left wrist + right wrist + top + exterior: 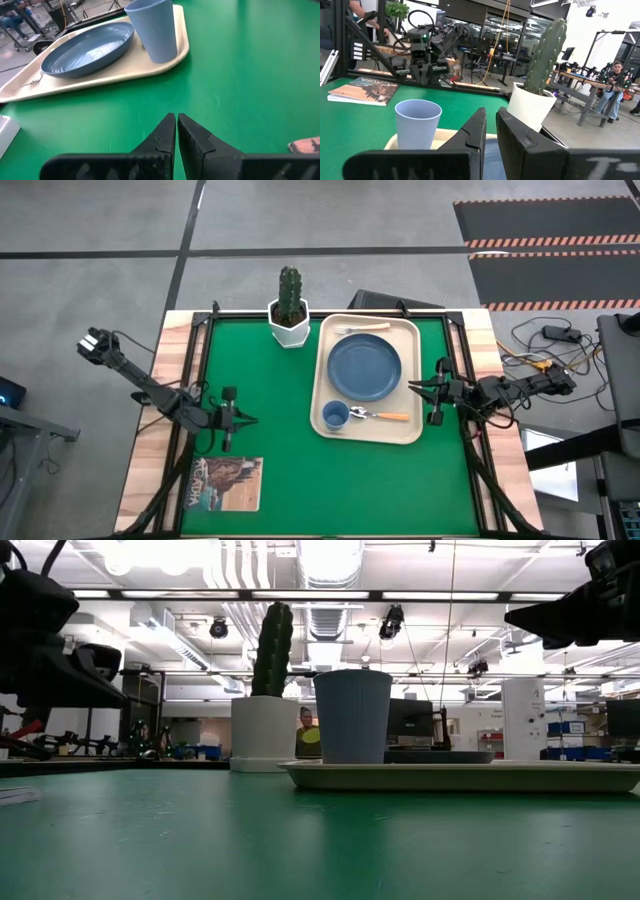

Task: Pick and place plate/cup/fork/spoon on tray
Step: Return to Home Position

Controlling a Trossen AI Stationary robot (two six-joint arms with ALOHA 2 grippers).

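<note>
The cream tray (410,340) lies on the right half of the green mat. On it rest the slate-blue plate (365,367), the light-blue cup (335,415) standing upright at its near left corner, the orange-handled spoon (388,416) beside the cup, and the fork (362,329) along its far end. My left gripper (250,420) is shut and empty, low over the mat left of the tray; the cup (152,30) and plate (87,47) lie ahead of it. My right gripper (410,386) is shut and empty, above the tray's right edge.
A cactus in a white hexagonal pot (289,308) stands at the far edge, left of the tray. A magazine (226,483) lies at the near left corner. Bare green mat (310,470) stretches between the left arm and the tray. People show in the room beyond.
</note>
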